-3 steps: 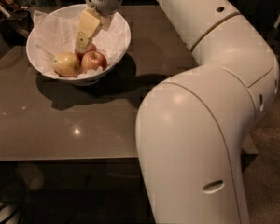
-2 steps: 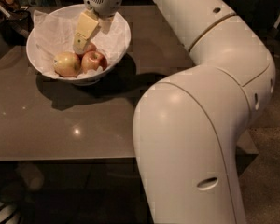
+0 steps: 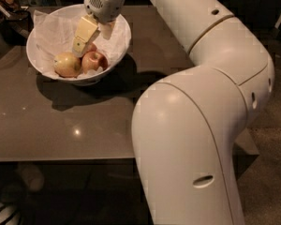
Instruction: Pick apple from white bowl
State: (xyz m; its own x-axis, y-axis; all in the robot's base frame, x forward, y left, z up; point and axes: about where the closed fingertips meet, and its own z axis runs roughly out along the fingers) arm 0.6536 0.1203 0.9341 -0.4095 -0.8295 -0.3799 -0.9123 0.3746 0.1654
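The white bowl (image 3: 119,29) lined with crumpled white paper stands on the far left of the grey table. In it lie a yellowish apple (image 3: 67,64) and a red apple (image 3: 95,61) side by side, with another red fruit partly hidden behind them. My gripper (image 3: 91,43) reaches down into the bowl from above. Its cream fingers (image 3: 84,33) are open, with the tips just above the two apples. It holds nothing.
The grey table (image 3: 61,125) has its front edge near the bottom of the view. My large white arm (image 3: 201,102) fills the right side. Dark objects (image 3: 4,3) lie at the far left corner behind the bowl.
The gripper has lowered slightly into the bowl, closer to the apples. The apples and the bowl have not moved.
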